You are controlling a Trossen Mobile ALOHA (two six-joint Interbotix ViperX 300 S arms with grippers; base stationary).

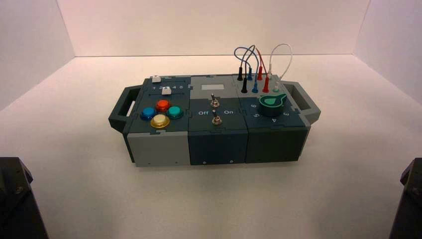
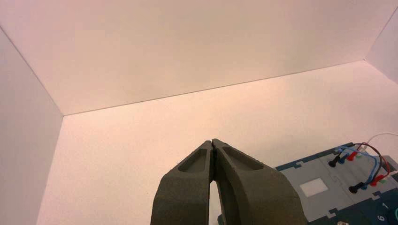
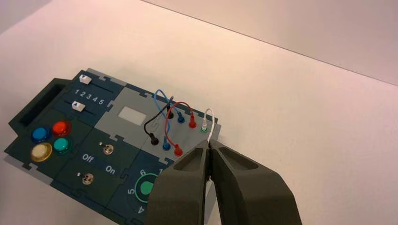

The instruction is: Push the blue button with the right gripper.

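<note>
The blue button sits at the left end of the box's top, in a cluster with a red-orange button, a teal button and a yellow button. In the right wrist view the blue button lies far from my right gripper, which is shut and empty, held in the air off the box's wire end. My left gripper is shut and empty, held off the box's other end. Both arms sit parked at the high view's bottom corners, the left arm and the right arm.
The box stands mid-table with a handle at each end. It carries two white-capped sliders, two toggle switches lettered Off and On, a green knob and looped wires in sockets. White walls enclose the table.
</note>
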